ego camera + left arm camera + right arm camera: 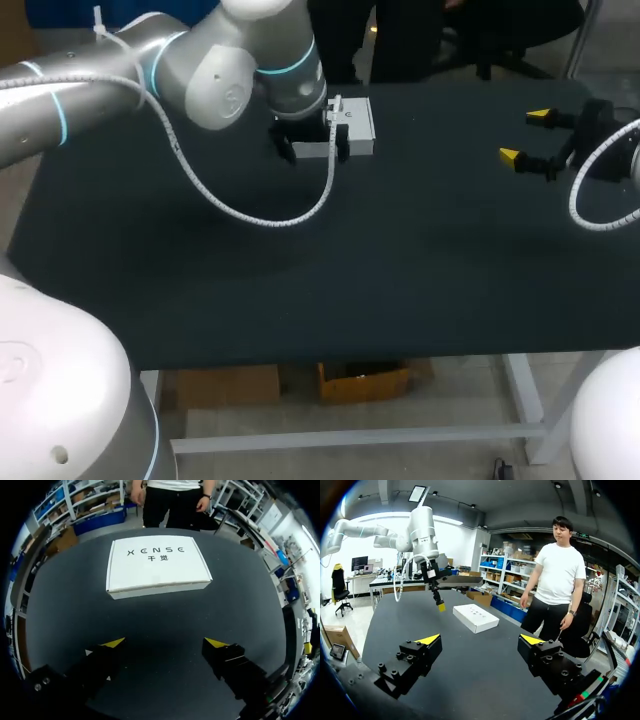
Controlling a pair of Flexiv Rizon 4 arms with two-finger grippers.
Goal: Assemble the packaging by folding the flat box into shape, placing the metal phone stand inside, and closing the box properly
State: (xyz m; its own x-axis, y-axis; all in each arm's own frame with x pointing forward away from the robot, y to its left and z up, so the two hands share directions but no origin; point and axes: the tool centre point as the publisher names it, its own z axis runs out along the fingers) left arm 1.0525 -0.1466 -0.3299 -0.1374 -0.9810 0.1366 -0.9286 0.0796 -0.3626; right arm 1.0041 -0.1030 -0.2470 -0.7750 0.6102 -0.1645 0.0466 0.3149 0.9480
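Observation:
A closed white box [157,566] lies flat on the black table, ahead of my left gripper [165,642], which hovers above the table near it with fingers wide open and nothing between them. In the head view the box [355,128] is at the far middle of the table, partly covered by my left arm's wrist. My right gripper [524,137] stands open at the far right, well apart from the box [475,617]. In the right wrist view my right gripper [480,639] is empty and my left gripper [438,600] hangs beside the box. No metal phone stand is visible.
The black table [330,270] stretches wide in front of the box. My left arm's white cable [262,217] loops over the table's left middle.

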